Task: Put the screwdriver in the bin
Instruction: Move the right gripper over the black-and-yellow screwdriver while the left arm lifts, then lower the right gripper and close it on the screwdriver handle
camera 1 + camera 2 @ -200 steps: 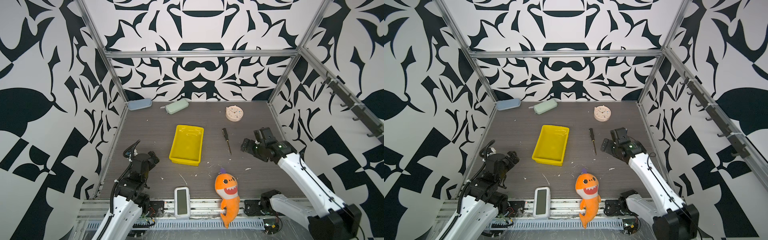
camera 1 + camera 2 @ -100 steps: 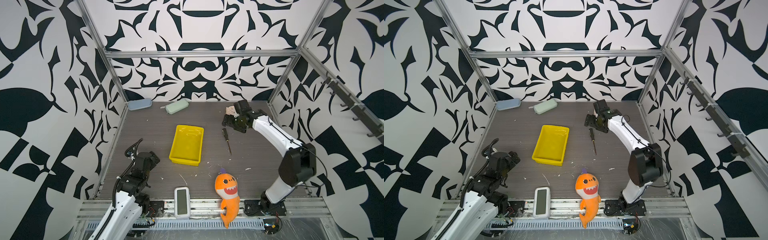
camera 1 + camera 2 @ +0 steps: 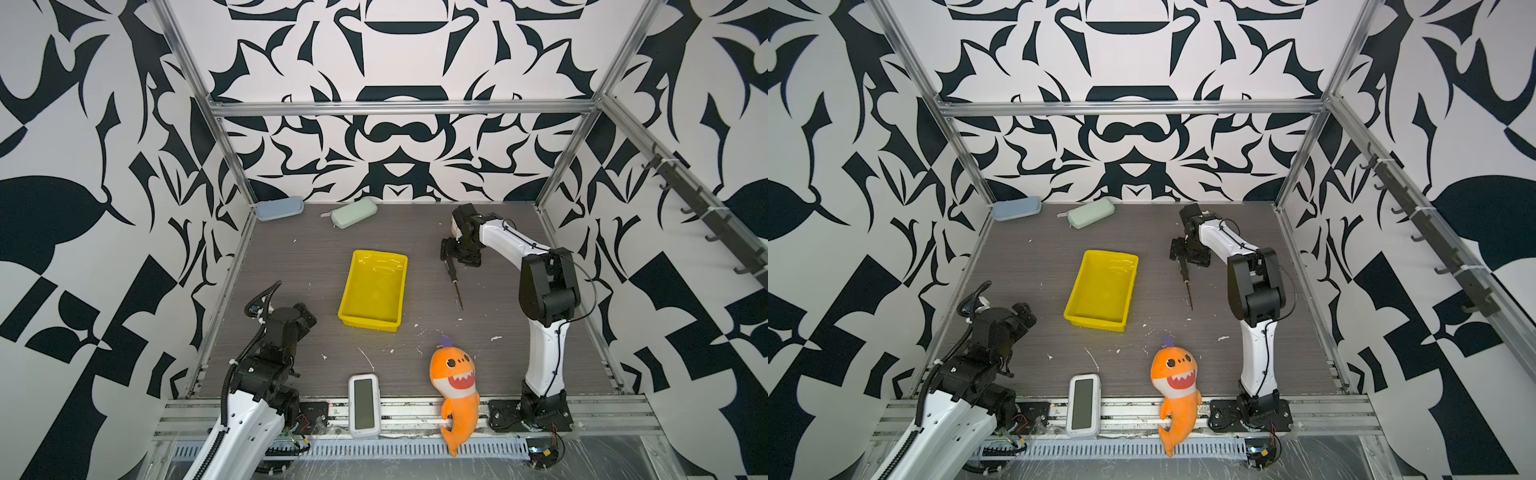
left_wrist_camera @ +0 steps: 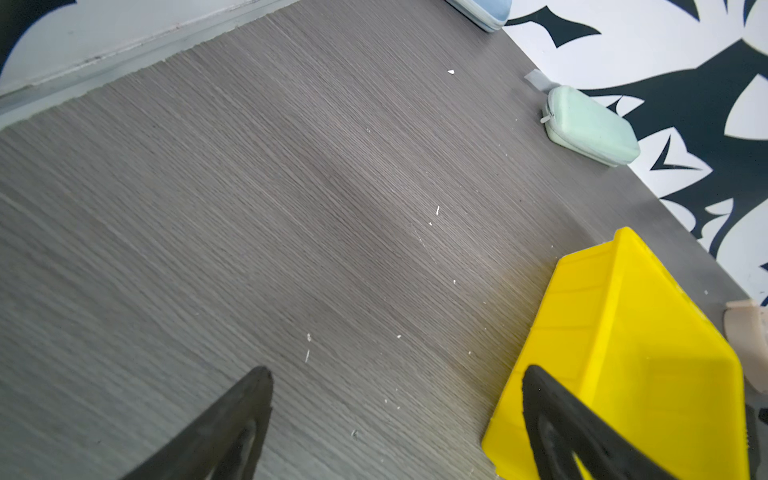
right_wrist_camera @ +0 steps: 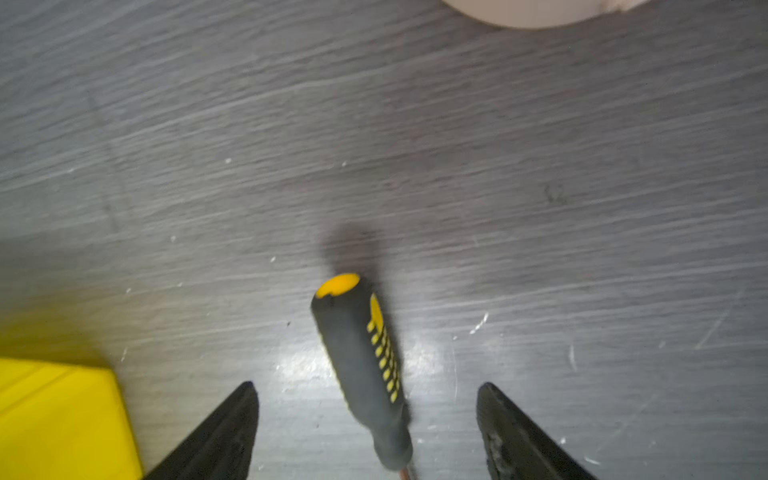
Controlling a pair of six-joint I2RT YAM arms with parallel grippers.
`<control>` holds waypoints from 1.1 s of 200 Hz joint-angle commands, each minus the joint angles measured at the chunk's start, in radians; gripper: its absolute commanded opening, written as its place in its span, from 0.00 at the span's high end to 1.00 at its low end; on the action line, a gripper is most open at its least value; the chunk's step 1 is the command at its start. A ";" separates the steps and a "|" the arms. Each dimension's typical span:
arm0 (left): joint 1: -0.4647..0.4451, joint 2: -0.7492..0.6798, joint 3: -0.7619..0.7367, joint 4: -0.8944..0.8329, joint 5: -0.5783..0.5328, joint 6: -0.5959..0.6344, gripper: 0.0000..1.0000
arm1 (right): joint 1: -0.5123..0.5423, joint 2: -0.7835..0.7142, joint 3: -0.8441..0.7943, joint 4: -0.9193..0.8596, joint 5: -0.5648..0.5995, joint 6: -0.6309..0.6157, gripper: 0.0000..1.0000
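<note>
Right wrist view: screwdriver (image 5: 361, 365) between parted fingers (image 5: 222, 432), bin (image 5: 58, 415) nearby.

- One yellow bin (image 3: 374, 291)
- One screwdriver (image 3: 453, 278)
- Two cases behind the bin: blue case (image 3: 279, 208), green case (image 3: 354, 212)
- One toy shark (image 3: 455, 374) in front of the bin
- One white gadget (image 3: 364, 405)

arms (image 3: 505, 240): white shells, black joints | cables (image 3: 225, 390): black | gripper fingers (image 5: 220, 436): black, tapered
</note>
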 commanded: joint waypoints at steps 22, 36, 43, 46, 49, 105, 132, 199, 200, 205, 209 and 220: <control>-0.001 0.036 -0.009 0.011 -0.012 0.005 0.07 | 0.002 -0.004 0.022 -0.021 0.030 -0.042 0.27; -0.001 0.052 -0.007 0.024 -0.003 0.013 0.10 | 0.003 0.010 0.019 -0.019 0.027 -0.040 0.32; -0.001 0.060 -0.005 0.027 -0.003 0.015 0.10 | 0.002 0.012 0.017 -0.015 0.021 -0.035 0.34; -0.001 0.063 -0.004 0.026 -0.004 0.015 0.10 | 0.002 0.014 0.014 -0.012 0.019 -0.033 0.34; -0.001 0.066 -0.004 0.027 -0.005 0.015 0.10 | 0.003 0.014 0.012 -0.010 0.019 -0.031 0.34; -0.001 0.079 0.000 0.023 -0.019 0.007 0.10 | 0.005 0.045 -0.001 0.008 0.012 -0.014 0.46; -0.001 0.057 -0.008 0.022 -0.023 0.002 0.10 | 0.012 0.038 -0.024 0.019 0.049 -0.016 0.47; -0.001 0.042 -0.016 0.026 -0.028 0.001 0.11 | 0.040 0.030 -0.067 0.029 0.120 -0.013 0.71; -0.001 0.042 -0.017 0.025 -0.028 0.001 0.11 | 0.040 0.030 -0.067 0.029 0.120 -0.013 0.71; -0.001 0.043 -0.014 0.024 -0.027 -0.001 0.11 | 0.047 0.024 -0.068 0.026 0.131 -0.015 0.75; -0.001 0.044 -0.015 0.022 -0.029 -0.002 0.11 | 0.051 0.019 -0.069 0.024 0.141 -0.018 0.78; -0.001 0.043 -0.015 0.023 -0.031 -0.004 0.11 | 0.062 0.001 -0.075 0.020 0.171 -0.030 0.86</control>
